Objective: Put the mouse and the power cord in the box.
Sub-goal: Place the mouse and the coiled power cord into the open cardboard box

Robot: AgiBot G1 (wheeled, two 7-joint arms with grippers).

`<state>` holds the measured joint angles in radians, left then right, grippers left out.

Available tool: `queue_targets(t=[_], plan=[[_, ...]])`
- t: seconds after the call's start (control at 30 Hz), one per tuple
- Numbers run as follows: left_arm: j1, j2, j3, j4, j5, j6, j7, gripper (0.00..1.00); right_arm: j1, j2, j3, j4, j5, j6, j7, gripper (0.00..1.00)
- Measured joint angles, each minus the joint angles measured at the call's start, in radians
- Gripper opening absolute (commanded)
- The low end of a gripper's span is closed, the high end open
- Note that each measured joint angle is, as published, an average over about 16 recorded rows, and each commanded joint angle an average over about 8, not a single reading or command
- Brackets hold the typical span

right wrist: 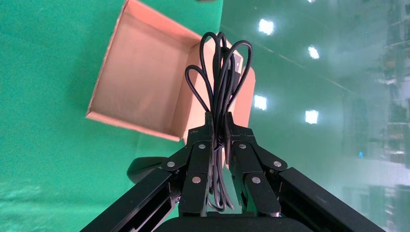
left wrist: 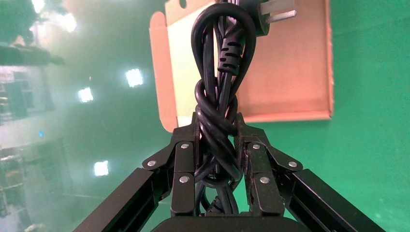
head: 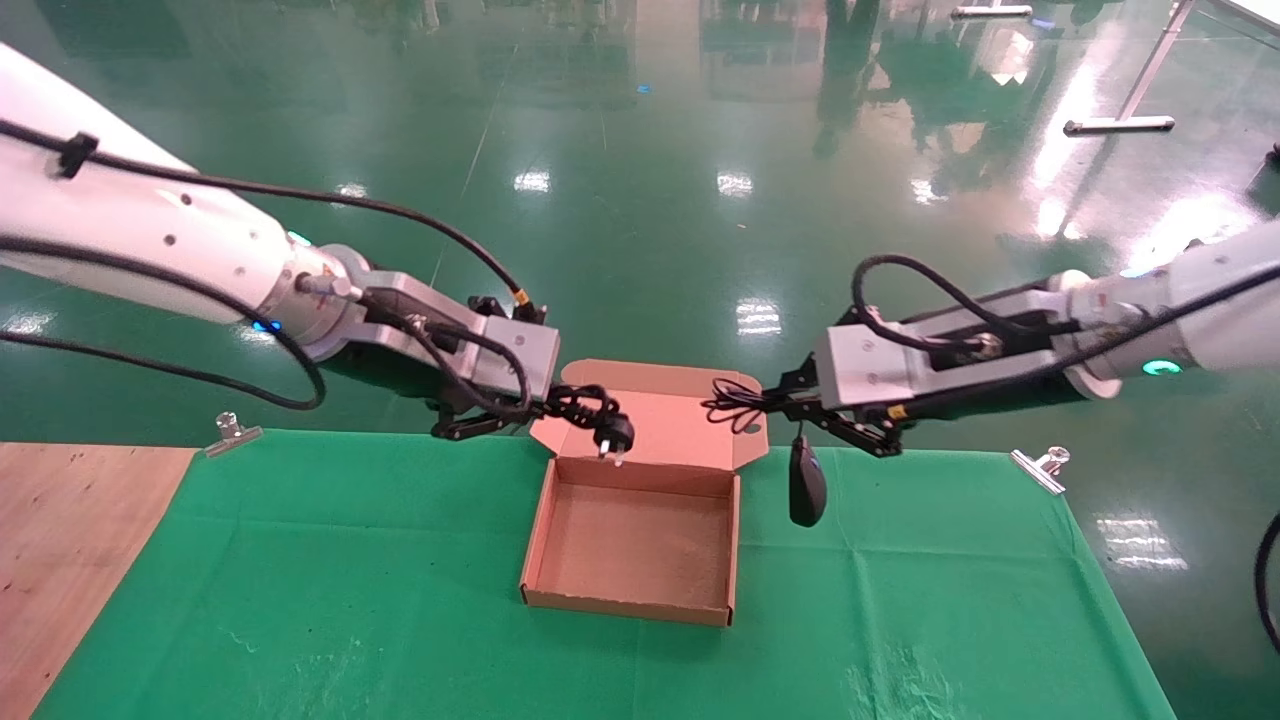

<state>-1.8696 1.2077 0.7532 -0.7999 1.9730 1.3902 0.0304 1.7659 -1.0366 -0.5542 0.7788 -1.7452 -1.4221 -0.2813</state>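
Box (head: 632, 600) at frame centre, nothing inside; I see left gripper (head: 535, 410) jaws clamping power cord (head: 598, 415), right gripper (head: 785, 405) jaws clamping mouse (head: 806, 487) cable.

The box (head: 636, 545) is matt brown cardboard, its inner floor slightly fibrous and rough. The power cord (left wrist: 218, 87) looks like smooth black rubbery plastic with a soft sheen, its plug carrying bright metal prongs. The mouse (head: 807, 486) is glossy black plastic; its thin cable is smooth and black. A matt green cloth (head: 300, 600) with faint creases covers the counter (head: 60, 540), whose bare part is pale grained wood. Both pincers are matt black metal links with shiny rivets. The green floor (head: 700, 200) is highly glossy. Silvery metal clips (head: 232, 432) hold the cloth.
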Motion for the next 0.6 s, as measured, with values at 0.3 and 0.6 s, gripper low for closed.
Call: queue_targets(t=[0.3,0.6], plan=[[-0.006,0.059,-0.029,0.227,-0.050,-0.115,0.187,0.00,0.072,-0.069,0.006,-0.198,0.021,0.008,-0.099,0.00],[0.163,0.111,-0.090,0.328,-0.121,-0.519,0.359,0.00,0.140,-0.078,0.029,-0.322,0.056,-0.008,-0.179,0.00]])
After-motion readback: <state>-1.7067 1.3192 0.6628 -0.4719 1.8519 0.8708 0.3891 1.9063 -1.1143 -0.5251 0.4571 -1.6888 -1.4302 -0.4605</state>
